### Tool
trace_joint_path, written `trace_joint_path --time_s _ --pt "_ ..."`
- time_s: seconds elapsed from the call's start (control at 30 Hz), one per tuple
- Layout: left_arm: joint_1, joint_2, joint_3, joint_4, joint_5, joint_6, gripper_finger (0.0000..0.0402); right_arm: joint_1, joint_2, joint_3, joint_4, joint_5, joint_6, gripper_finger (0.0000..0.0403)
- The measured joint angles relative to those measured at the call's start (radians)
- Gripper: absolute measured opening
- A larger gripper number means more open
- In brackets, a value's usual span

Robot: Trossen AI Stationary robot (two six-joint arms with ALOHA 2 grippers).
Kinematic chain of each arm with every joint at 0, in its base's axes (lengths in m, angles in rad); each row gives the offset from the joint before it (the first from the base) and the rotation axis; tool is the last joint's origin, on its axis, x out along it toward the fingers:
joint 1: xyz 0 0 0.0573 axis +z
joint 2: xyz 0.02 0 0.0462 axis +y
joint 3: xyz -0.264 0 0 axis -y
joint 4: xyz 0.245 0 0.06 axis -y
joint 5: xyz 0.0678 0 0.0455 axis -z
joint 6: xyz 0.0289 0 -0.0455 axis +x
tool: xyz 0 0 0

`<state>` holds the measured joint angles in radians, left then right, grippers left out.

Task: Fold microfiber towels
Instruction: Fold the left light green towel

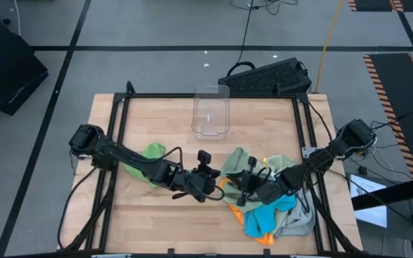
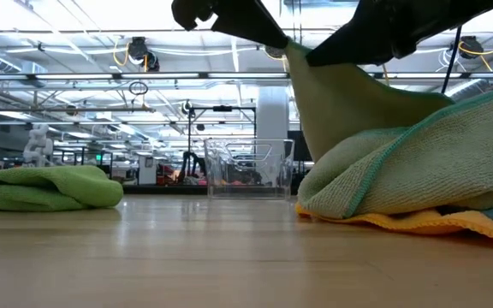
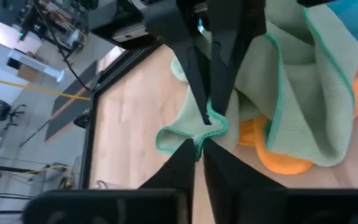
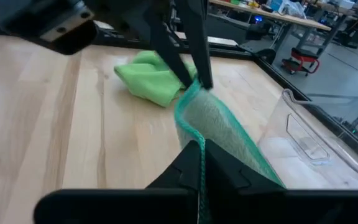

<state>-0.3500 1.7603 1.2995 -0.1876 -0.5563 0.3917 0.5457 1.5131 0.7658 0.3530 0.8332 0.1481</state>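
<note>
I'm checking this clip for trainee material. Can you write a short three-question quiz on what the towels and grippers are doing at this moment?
1. True or false: the bright green towel lies inside the clear plastic bin.
2. Which towel do both grippers pinch? A orange, B sage green, C blue.
3. Fill in: under the pile, the ______ towel lies directly on the table.

Key:
1. False; it lies on the table near the left arm.
2. B; the left gripper and right gripper each hold the sage green towel by its edge.
3. Orange.
</note>
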Motion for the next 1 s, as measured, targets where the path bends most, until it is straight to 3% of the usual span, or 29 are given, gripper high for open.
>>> trace_joint_path --time_s 0.3,0.43,0.63,0.73,0.87,1.0 --pt "-0.04 0.0 0.0 -0.02 -0.013 -0.061 0.0198 0.02 -0.019 0.0 -0.001 -0.03 -0.031 0.0002" --pt "-0.049 0.007 0.0 0.008 -0.017 -0.057 0.024 0.019 -0.046 0.0 0.0 -0.089 -0.037 0.0002" --pt "-0.03 0.008 0.0 0.103 -0.021 -0.06 0.024 0.019 -0.05 0.0 -0.005 -0.132 -0.041 0.0001" --pt "-0.022 0.008 0.0 0.108 -0.017 -0.044 0.0223 0.019 -0.05 0.0 -0.007 -0.159 -0.038 0.0001" --pt "-0.007 0.008 -0.018 0.099 0.085 -0.035 0.0198 0.019 -0.05 0.0 -0.006 -0.159 -0.038 0.0001" --pt "-0.002 0.008 -0.042 0.122 0.093 -0.01 0.0173 0.019 -0.05 0.0 -0.006 -0.162 -0.038 0.0001"
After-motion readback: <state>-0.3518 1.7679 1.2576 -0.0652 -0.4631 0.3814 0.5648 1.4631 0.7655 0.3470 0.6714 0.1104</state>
